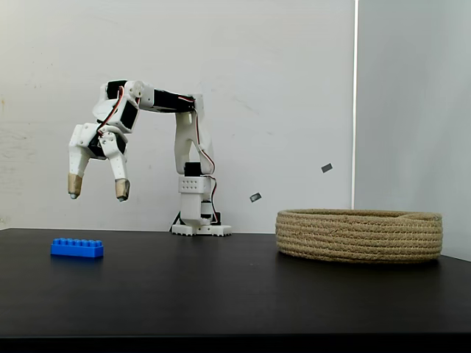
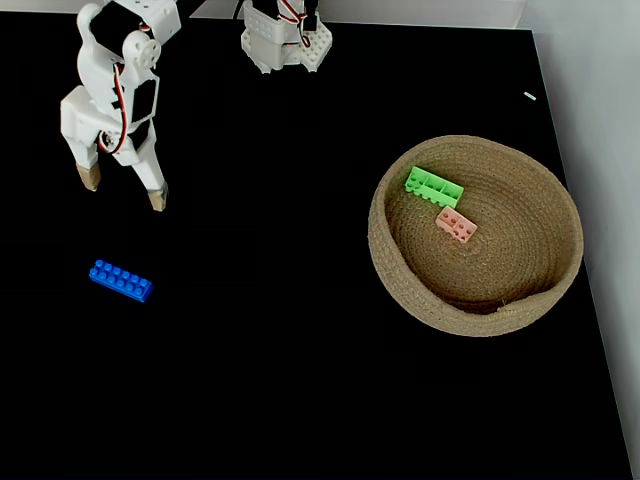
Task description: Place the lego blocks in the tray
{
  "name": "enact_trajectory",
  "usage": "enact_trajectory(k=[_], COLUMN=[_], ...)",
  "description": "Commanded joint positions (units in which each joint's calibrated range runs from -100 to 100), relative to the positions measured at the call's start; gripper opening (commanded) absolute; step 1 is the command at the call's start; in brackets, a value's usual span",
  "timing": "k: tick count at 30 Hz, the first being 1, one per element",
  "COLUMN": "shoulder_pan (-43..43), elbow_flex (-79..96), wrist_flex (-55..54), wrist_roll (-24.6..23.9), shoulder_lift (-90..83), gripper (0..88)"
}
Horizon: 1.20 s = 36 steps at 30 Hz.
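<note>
In a fixed view, one blue brick [image 1: 77, 248] lay left of the tray [image 1: 359, 235]; the gripper [image 1: 98, 193] hung above it, spread wide, empty. In a fixed view from above, one green brick [image 2: 433, 186] and one pink brick [image 2: 456, 224] lay inside the tray [image 2: 420, 300].

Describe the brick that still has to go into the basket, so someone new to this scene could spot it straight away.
Start at the black table, then go to its left side in both fixed views, far from the round rope basket on the right. Below the open gripper lies the blue lego brick. It is long, flat and alone on the table, while the green brick and the pink brick lie inside the basket.
</note>
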Motion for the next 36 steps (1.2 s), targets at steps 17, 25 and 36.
enact_trajectory(k=[17,25,36], shoulder_pan=[-1.35,-3.66,-5.97], elbow_flex=[-18.85,-20.58,-27.60], wrist_flex=[4.23,4.98,9.56], wrist_roll=[-31.45,-34.68,-38.73], shoulder_lift=[12.63,16.41,20.20], gripper=[32.7,30.7,29.5])
